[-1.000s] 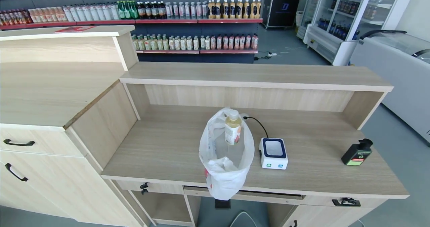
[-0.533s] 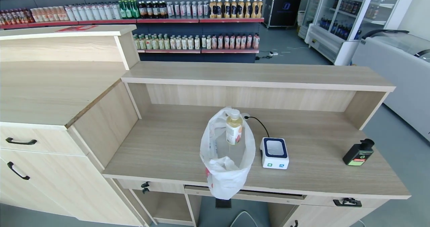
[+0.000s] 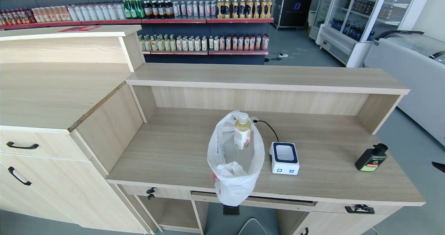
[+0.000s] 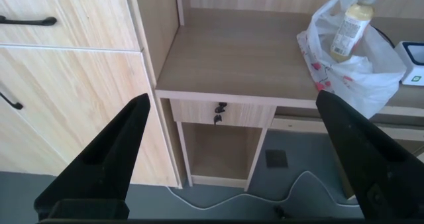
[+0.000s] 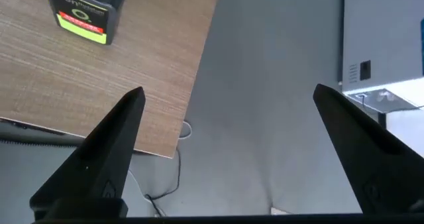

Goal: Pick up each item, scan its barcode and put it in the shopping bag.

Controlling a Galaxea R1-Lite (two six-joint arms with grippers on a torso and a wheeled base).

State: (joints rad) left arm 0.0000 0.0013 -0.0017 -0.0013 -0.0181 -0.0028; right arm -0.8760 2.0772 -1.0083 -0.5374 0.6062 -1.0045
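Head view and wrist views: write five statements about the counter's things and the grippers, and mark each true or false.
1. The yellow drink bottle with a white cap stands inside the white plastic shopping bag. True.
2. The white square barcode scanner sits on the bag's left. False: it sits just right of the bag.
3. The black bottle with a green and red label lies in the bag. False: it stands on the wooden counter near its right end.
4. The left gripper is open. True.
5. The right gripper holds the black bottle. False: it is open and empty, off the counter's edge.
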